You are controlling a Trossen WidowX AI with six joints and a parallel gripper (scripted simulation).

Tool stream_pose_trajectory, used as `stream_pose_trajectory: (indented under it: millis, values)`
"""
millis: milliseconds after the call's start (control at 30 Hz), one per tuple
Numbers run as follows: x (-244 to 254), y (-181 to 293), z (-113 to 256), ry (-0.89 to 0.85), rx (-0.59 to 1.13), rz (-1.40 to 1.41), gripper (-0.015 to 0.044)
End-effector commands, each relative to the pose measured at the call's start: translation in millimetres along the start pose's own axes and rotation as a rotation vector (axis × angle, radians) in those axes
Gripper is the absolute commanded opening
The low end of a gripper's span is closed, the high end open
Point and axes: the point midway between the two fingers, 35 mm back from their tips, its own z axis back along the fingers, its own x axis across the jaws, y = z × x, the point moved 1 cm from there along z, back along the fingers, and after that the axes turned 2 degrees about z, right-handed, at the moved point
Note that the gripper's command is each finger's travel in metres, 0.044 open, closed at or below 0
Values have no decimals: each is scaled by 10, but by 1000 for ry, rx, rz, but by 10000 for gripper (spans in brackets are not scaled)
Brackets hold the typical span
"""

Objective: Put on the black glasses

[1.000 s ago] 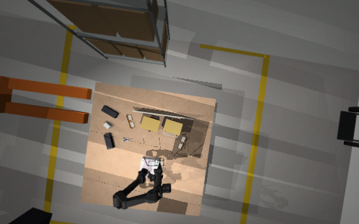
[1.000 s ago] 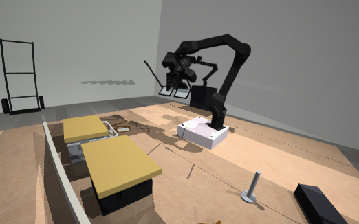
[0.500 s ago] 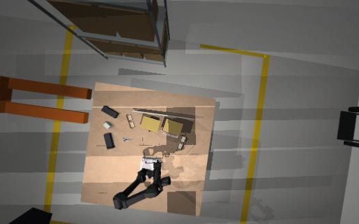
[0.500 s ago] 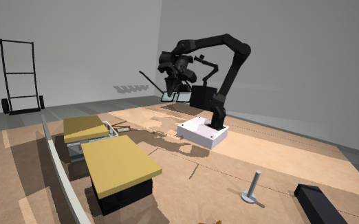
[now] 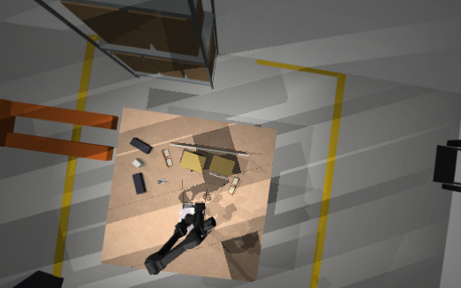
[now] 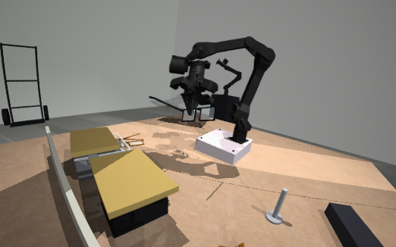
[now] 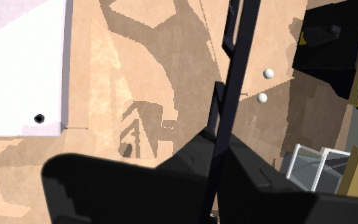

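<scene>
The black glasses (image 5: 187, 205) (image 6: 207, 114) (image 7: 236, 75) are in the air, their front upright below the gripper; a temple reaches out to the left in the exterior view. My gripper (image 6: 190, 110) (image 7: 214, 136) is shut on their front near the bridge, in front of the heads and apart from both. The black display head (image 6: 142, 214) (image 7: 330, 55) stands under a yellow board (image 5: 192, 161) (image 6: 136, 182). Its small yellow tag (image 7: 302, 38) shows in the wrist view. The other head (image 6: 83, 168), grey, wears white-framed glasses (image 5: 219, 176) (image 7: 319, 170) under a second board (image 5: 222, 164) (image 6: 94, 140).
A pale rail (image 5: 209, 149) (image 6: 67, 189) runs behind the heads. Orange-framed glasses (image 5: 167, 157) (image 5: 233, 185) lie on either side. A grey peg (image 6: 280, 204), dark boxes (image 5: 140, 145) (image 5: 139, 183) and a small white block (image 5: 138, 162) stand left in the top view. The white arm base (image 6: 221, 148) is close by.
</scene>
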Motion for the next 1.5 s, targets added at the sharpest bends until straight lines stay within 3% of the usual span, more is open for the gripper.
stream_pose_trajectory:
  millis: [0,800,1467]
  values:
    - [-43,-52,-82,-52,-2,-24,0]
    - [-188,-505,-518,-304,93,-123,0]
    - [-261,-949,-802,-388,270,-164,0]
